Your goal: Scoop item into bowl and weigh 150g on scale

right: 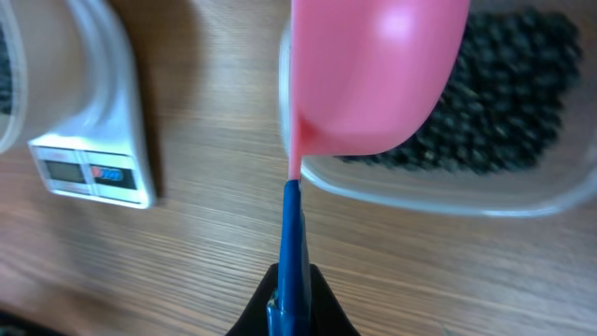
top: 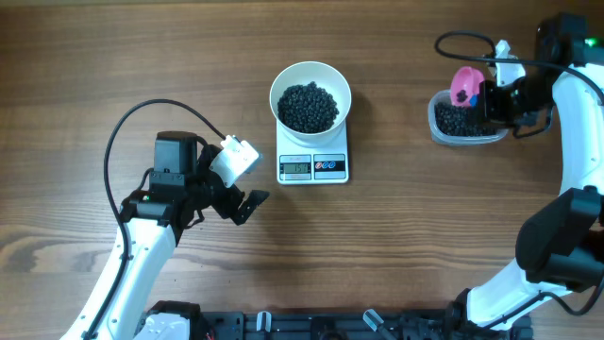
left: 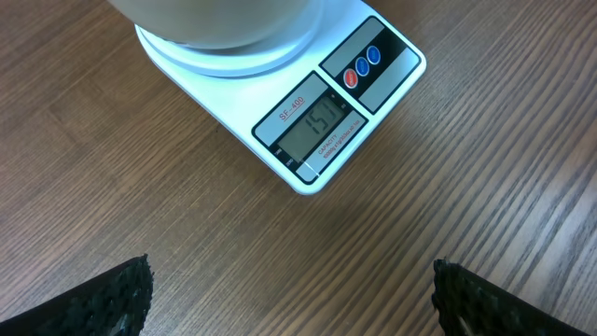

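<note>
The white bowl (top: 310,94) holds a heap of the item (top: 309,106), small dark round pieces, and stands on the white scale (top: 313,166), whose grey display (left: 312,126) is lit. My left gripper (top: 241,203) hovers over bare wood to the lower left of the scale, open and empty; in the left wrist view both its fingertips sit at the bottom corners (left: 291,285). My right gripper (right: 292,294) is shut on the blue handle of a pink scoop (right: 373,75). The scoop (top: 463,85) hangs over the left end of the clear container.
The clear plastic container (top: 462,127) at the far right holds more dark pieces (right: 504,93). A black cable (top: 142,118) loops over the left arm. Another cable runs above the right arm (top: 462,40). Arm bases line the table's front edge.
</note>
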Tool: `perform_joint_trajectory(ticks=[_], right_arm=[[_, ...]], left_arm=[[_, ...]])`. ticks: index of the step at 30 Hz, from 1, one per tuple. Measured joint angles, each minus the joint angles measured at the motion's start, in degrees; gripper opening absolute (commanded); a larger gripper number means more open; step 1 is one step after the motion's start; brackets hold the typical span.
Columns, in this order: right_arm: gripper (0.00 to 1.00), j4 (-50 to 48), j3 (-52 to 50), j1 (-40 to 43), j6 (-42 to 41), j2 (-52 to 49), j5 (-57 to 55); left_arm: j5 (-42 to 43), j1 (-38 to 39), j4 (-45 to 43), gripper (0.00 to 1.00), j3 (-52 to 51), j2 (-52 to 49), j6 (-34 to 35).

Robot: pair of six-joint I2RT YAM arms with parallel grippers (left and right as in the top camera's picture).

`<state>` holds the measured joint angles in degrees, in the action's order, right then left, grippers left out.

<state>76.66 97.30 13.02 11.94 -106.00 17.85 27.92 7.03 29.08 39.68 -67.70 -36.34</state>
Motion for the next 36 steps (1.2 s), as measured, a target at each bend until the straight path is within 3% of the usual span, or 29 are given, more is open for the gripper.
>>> perform_joint_trajectory(ticks=[8,19,36], right_arm=[[0.04,3.2,-0.1,-1.6,-6.4,0.0,-15.2],[0.04,7.8,-0.1,-13.3,-15.2,0.0,-34.8],[0.04,6.3,-0.1,-13.4,-16.9,0.0,-35.8]], left_arm=[[0.0,0.0,0.0,1.0,0.0,0.0,0.0],[0.0,0.0,0.0,1.0,0.0,0.0,0.0],[0.0,0.0,0.0,1.0,0.0,0.0,0.0]])
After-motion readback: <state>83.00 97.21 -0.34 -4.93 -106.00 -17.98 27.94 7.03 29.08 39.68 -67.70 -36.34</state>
